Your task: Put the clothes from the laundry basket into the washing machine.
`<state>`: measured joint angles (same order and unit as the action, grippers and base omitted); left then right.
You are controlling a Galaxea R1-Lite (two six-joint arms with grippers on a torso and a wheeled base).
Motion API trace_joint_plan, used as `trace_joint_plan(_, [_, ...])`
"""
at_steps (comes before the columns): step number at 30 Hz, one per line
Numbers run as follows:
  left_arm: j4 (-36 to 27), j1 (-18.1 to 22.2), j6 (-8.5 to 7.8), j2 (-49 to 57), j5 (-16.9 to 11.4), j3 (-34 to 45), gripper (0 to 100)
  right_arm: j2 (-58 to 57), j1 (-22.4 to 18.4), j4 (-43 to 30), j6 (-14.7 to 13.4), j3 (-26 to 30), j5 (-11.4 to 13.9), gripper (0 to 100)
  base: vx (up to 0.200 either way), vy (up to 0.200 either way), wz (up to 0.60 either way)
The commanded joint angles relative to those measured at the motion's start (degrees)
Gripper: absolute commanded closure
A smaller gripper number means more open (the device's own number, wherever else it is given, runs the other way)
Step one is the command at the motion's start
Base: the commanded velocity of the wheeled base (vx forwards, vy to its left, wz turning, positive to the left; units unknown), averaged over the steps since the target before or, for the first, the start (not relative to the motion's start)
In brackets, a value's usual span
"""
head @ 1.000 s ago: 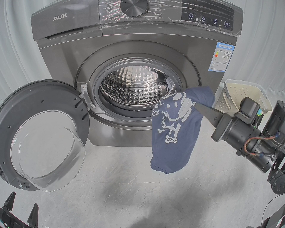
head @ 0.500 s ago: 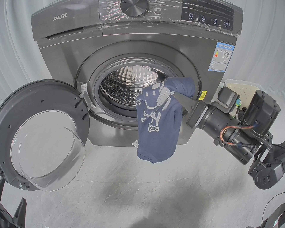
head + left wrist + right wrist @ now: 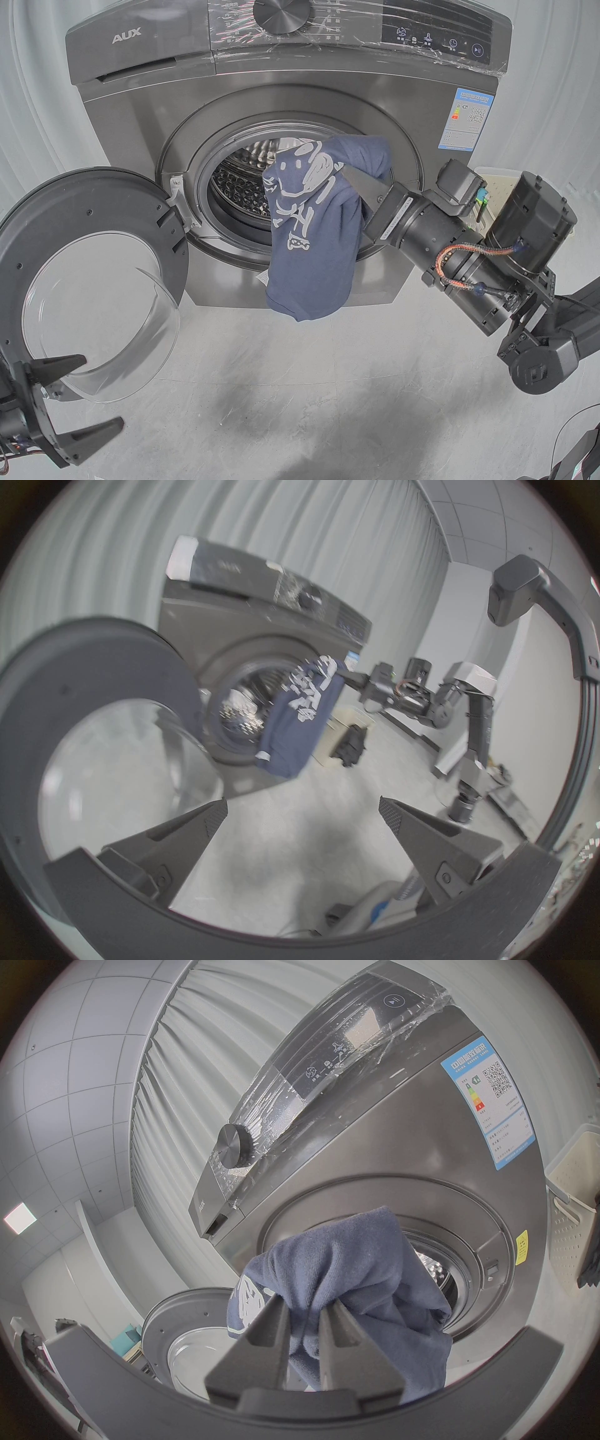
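Observation:
A navy shirt (image 3: 312, 250) with white print hangs from my right gripper (image 3: 351, 173), which is shut on its upper edge. The shirt hangs in front of the right half of the washing machine's round opening (image 3: 240, 184), its hem below the opening's lower rim. In the right wrist view the two fingers pinch the shirt (image 3: 362, 1260) at the right gripper (image 3: 306, 1305). The beige laundry basket (image 3: 497, 181) stands right of the machine, mostly hidden behind my right arm. My left gripper (image 3: 103, 392) is open and empty, low by the door.
The machine's door (image 3: 87, 206) stands swung wide to the left, its glass bowl facing out. In the left wrist view a dark garment (image 3: 351, 745) hangs over the laundry basket (image 3: 331, 730). Bare grey floor (image 3: 300, 400) lies before the machine.
My right arm has swung left and up, carrying the shirt from beside the basket to the drum opening. My left gripper has risen into view at the lower left.

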<state>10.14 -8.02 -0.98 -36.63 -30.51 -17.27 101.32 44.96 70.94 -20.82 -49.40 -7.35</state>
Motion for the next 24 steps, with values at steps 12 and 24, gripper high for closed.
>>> trace_joint_plan(12, [27.7, -19.8, 0.89, -48.9, 2.5, -3.2, 0, 1.8, 1.6, 3.3, 0.0, -1.4, -0.1, 100, 0.000, 0.000, 0.00])
trace_joint_plan(24, [30.4, -21.4, 7.65, -63.2, 3.6, -12.4, 0, 1.4, 2.4, 4.0, 0.2, -1.2, -0.1, 100, 0.000, 0.000, 0.00])
